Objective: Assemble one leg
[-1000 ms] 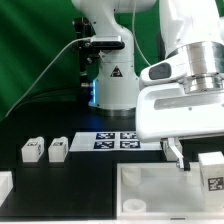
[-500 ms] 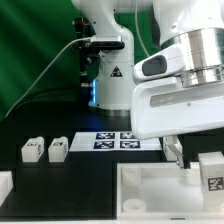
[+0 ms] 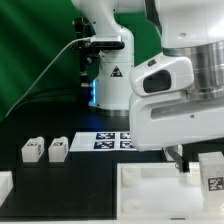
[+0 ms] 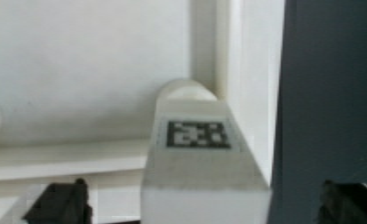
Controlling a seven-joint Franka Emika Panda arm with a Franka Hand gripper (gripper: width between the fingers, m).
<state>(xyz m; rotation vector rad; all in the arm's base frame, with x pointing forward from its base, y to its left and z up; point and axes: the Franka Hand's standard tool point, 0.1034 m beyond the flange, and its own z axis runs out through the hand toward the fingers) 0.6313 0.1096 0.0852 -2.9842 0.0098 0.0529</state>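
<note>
A leg [image 4: 199,140], a white block with a square tag, stands between my gripper's [image 4: 205,205] two dark fingertips [image 4: 59,200] in the wrist view. The jaws stand wide apart, with gaps on both sides of the leg, so the gripper is open. In the exterior view this leg [image 3: 212,172] stands at the right on the large white panel's edge, with one finger [image 3: 178,156] showing under the big white hand. Two more legs [image 3: 32,150] [image 3: 57,149] stand side by side at the exterior view's left.
The large white tray-like panel [image 3: 150,195] lies at the front. The marker board [image 3: 115,142] lies behind it, before the robot base [image 3: 110,80]. A white part [image 3: 5,185] sits at the front left edge. A green curtain hangs behind.
The hand has sunk a little and fills more of the exterior view. The legs and the panel have not moved.
</note>
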